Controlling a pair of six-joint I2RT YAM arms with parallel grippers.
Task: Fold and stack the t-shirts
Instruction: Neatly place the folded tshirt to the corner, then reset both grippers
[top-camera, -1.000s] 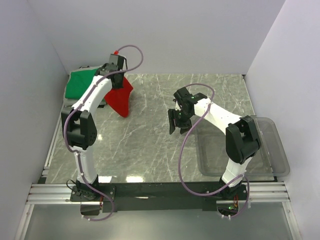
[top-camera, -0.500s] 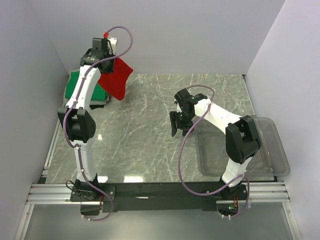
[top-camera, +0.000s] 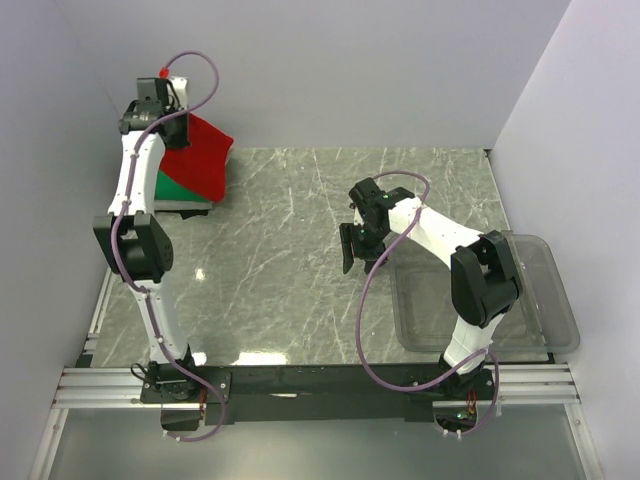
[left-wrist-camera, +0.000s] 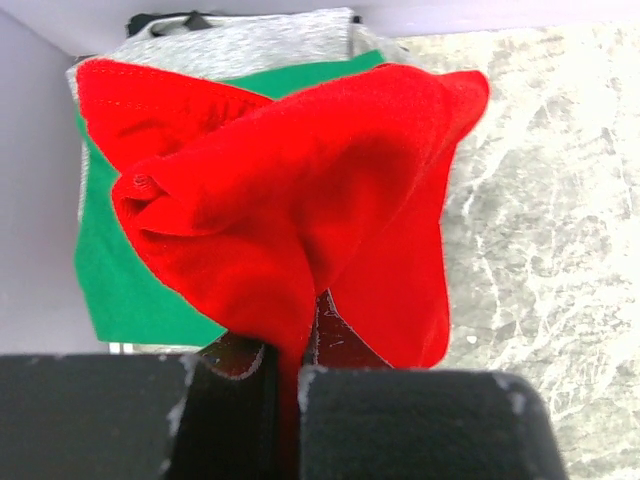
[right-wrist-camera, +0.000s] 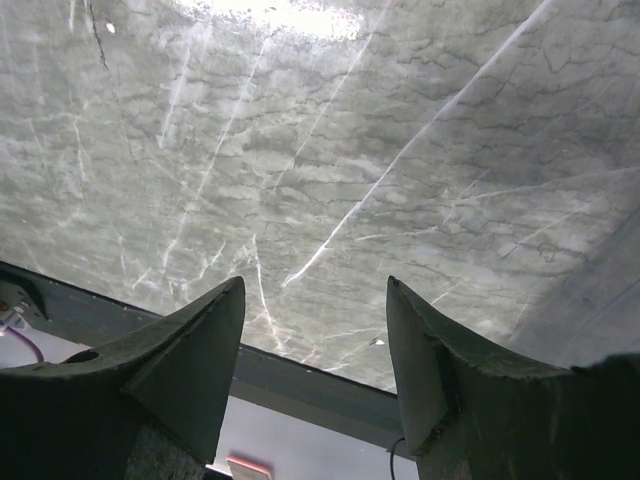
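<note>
Since one second ago the left arm has swung up and toward the far left corner, and it has carried the red t-shirt (top-camera: 197, 158) away from the marble beside the pile to a place over the green t-shirt (top-camera: 168, 187); the right arm has not changed its place. The left gripper (left-wrist-camera: 285, 372) is closed tightly on a bunched part of the red t-shirt, and in the left wrist view the cloth comes out between the two black fingers and spreads up the picture in loose folds. The red t-shirt hangs from this grip and hides most of the green t-shirt, which lies flat in the far left corner of the table (top-camera: 280, 270) on top of a grey cloth (left-wrist-camera: 235, 45). The right gripper (right-wrist-camera: 313, 300) hovers over bare marble near the middle of the table, with its jaws wide apart and nothing between them. At the right edge sits the clear bin (top-camera: 545, 305).
</note>
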